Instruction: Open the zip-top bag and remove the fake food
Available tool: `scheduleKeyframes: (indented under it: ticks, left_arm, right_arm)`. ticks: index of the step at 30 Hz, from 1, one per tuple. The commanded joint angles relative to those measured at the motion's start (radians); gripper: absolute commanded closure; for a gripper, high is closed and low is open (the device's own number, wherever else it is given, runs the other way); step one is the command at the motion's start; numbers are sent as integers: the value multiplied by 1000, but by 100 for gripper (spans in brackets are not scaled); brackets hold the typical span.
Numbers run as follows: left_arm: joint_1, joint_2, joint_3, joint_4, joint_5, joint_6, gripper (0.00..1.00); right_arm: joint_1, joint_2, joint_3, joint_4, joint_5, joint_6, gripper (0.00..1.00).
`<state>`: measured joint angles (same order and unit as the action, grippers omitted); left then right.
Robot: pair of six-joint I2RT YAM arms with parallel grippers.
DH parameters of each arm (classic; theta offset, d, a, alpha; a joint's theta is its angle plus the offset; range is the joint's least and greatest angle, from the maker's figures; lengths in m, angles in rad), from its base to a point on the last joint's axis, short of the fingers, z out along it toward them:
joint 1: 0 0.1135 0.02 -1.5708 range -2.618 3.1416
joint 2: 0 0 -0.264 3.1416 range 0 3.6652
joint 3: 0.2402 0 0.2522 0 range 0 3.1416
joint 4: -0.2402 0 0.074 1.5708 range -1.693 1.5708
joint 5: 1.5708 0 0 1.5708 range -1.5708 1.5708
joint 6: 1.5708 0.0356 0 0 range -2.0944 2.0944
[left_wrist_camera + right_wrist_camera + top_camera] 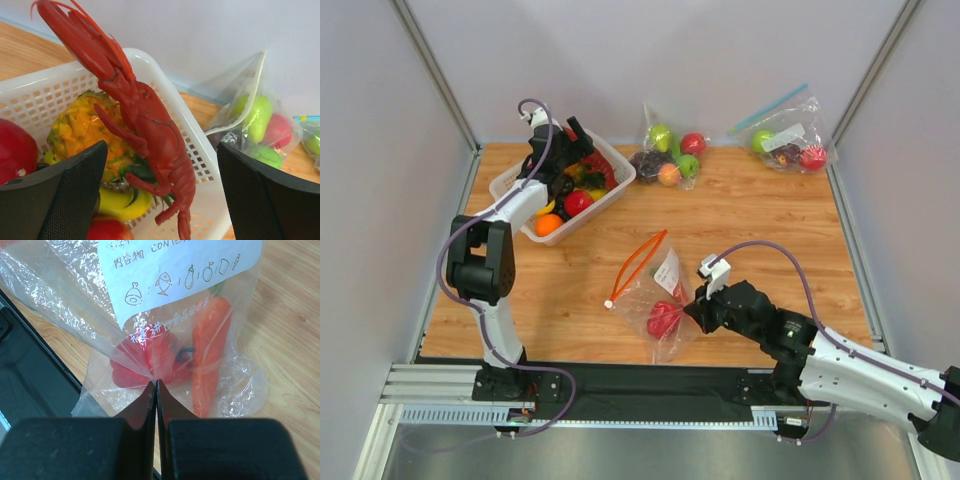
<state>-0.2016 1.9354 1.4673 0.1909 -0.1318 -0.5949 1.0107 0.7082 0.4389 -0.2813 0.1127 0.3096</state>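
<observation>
The zip-top bag point(655, 297) lies on the wood near the front, its orange-red zip strip point(640, 258) gaping open. My right gripper point(156, 383) is shut on a pinch of the bag's clear film, just below the white label point(175, 275). Inside the bag lie an orange carrot point(211, 347) and a glossy red pepper point(145, 362). The dark-red lobster point(150, 130) rests on a pineapple point(80, 130) in the white basket point(510, 185). My left gripper point(160, 200) hangs open above it, both fingers well apart from the lobster.
The basket also holds red, orange and yellow round fruits point(550, 224). A clear bag of green apples and grapes point(670, 155) and a bag with a blue zip strip point(785, 140) lie along the back wall. A black mat point(620, 385) runs along the near edge.
</observation>
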Motion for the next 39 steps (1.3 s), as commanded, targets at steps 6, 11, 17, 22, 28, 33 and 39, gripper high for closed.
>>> scheduleKeyframes:
  ticks: [6,11,17,22,28,33,39]
  left_arm:
    - [1,-263,-110,7,14,53,3]
    - [1,-375,-156,-48,0,82,1]
    - [-1,-606,-243,-132,6,127,1]
    - [-18,-765,-320,-244,194,184,8]
    - [-195,-952,-484,-309,374,250,18]
    - [-324,-994,-559,-340,420,248,35]
    - [-355,-980,-665,-338,347,214,41]
  right_arm:
    - [-6,-7,35,16,22,-32,100]
    - [-7,-3,32,30,15,-24,100]
    - [-7,-13,32,37,36,-23,100]
    - [-15,-6,40,48,59,-32,100]
    - [-26,-1,60,45,56,-50,100]
    - [-26,-32,58,31,38,-50,100]
    - [-26,-99,31,16,8,-50,100]
